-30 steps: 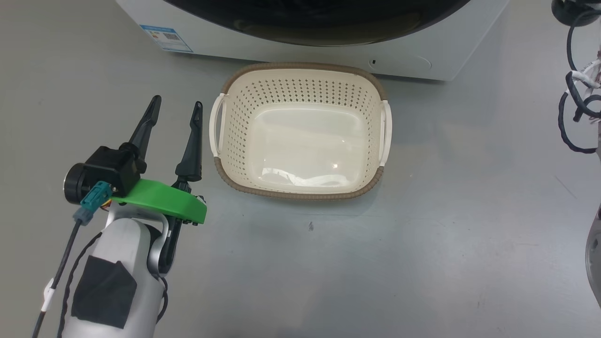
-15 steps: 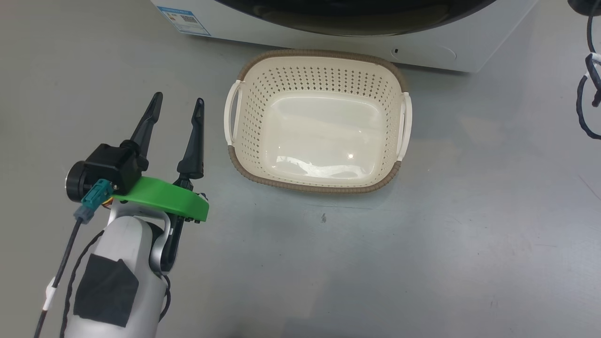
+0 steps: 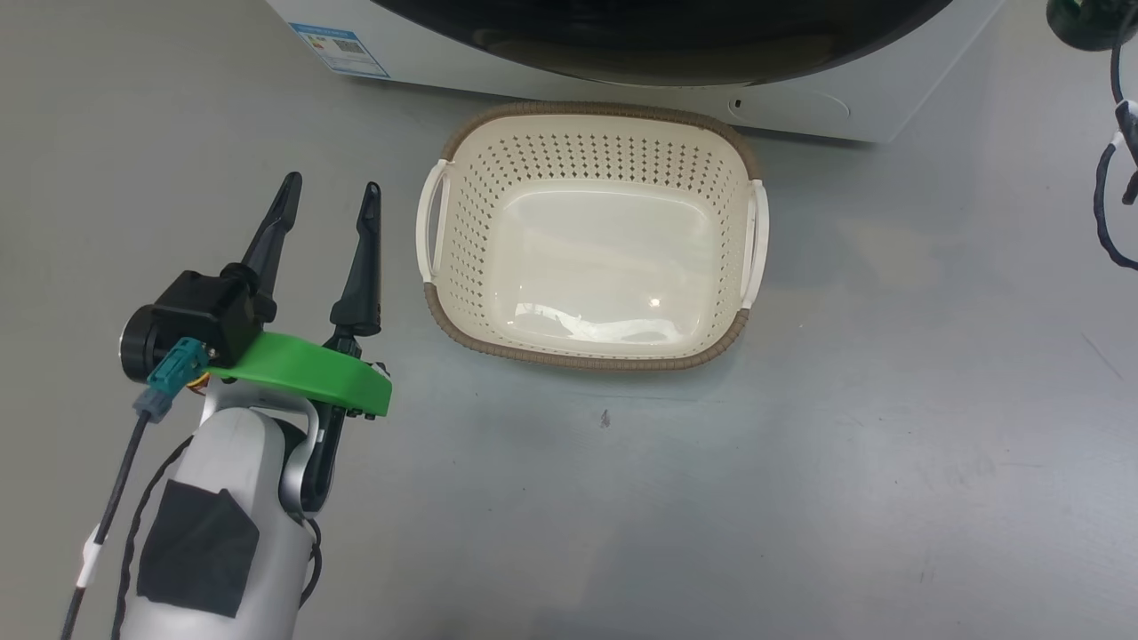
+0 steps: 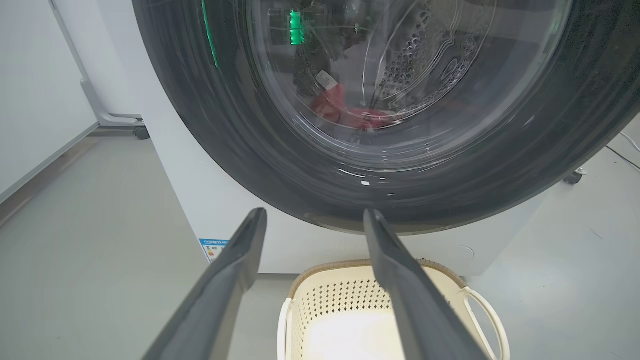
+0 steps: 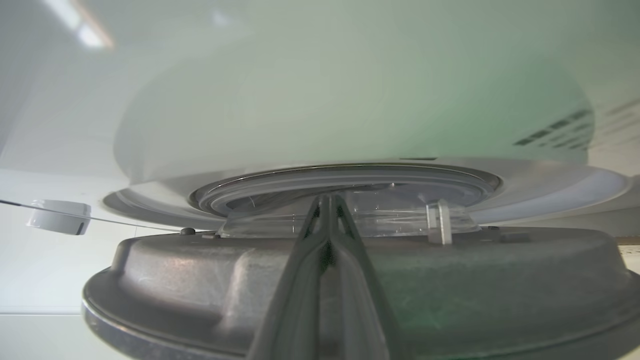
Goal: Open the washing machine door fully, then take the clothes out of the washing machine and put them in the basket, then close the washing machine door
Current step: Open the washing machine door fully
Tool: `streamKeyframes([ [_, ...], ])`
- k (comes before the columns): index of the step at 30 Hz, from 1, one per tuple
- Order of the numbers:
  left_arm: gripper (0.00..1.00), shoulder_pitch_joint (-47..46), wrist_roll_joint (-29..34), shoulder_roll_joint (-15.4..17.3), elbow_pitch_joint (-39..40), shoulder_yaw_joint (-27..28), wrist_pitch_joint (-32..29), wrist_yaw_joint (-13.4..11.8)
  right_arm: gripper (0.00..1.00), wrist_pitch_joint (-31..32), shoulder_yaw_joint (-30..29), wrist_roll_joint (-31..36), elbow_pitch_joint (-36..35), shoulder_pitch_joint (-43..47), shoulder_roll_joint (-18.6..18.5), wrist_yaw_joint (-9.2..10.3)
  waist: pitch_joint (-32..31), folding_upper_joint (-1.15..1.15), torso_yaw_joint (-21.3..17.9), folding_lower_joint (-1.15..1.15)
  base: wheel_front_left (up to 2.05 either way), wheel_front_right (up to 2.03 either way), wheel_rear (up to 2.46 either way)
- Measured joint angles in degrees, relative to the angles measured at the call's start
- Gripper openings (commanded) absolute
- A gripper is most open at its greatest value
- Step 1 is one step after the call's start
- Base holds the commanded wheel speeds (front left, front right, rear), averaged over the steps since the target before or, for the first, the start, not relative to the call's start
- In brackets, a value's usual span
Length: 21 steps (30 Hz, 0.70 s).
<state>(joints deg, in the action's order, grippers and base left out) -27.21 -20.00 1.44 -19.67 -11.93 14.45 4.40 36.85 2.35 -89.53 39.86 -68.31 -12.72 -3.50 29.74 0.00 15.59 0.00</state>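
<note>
The cream basket [image 3: 569,360] stands on the floor right before the white washing machine [image 3: 800,102]. Its glossy black washing machine door [image 3: 658,44] crosses the top of the head view. Left of the basket, my left gripper [image 3: 332,183] is open and holds nothing. The left wrist view looks between the open left gripper [image 4: 316,212] at the door's black ring [image 4: 225,125]; red clothes [image 4: 345,112] show through the glass, with the basket [image 4: 330,267] below. My right gripper [image 5: 326,197] is shut, fingers together, lying over the door's grey inner face [image 5: 200,280] toward its clear glass bowl [image 5: 400,215].
Bare grey floor surrounds the basket. A blue label [image 3: 342,49] marks the machine's lower left corner. Black cables [image 3: 1111,204] of my right arm hang at the right edge. A white wall [image 4: 35,100] and a wheeled frame [image 4: 120,122] stand left of the machine.
Most of the head picture shifted right, then slightly back, so the camera moved. The basket and my left gripper are now slightly farther apart.
</note>
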Motion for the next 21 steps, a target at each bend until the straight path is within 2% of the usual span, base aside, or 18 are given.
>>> streamKeyframes([
  [16,1.0,0.0,1.0,-0.1,-0.4,0.7,0.0,0.0,0.0,6.8,0.6,-3.3,1.5,1.9,1.2,-1.97,-1.7,0.0,-1.9,0.0,0.0,0.0,0.0],
  [21,1.0,0.1,1.5,-0.1,-0.8,0.8,0.0,0.0,0.0,9.1,1.3,-4.0,1.6,3.3,1.7,-2.02,-2.6,0.0,-2.5,0.0,0.0,0.0,0.0],
])
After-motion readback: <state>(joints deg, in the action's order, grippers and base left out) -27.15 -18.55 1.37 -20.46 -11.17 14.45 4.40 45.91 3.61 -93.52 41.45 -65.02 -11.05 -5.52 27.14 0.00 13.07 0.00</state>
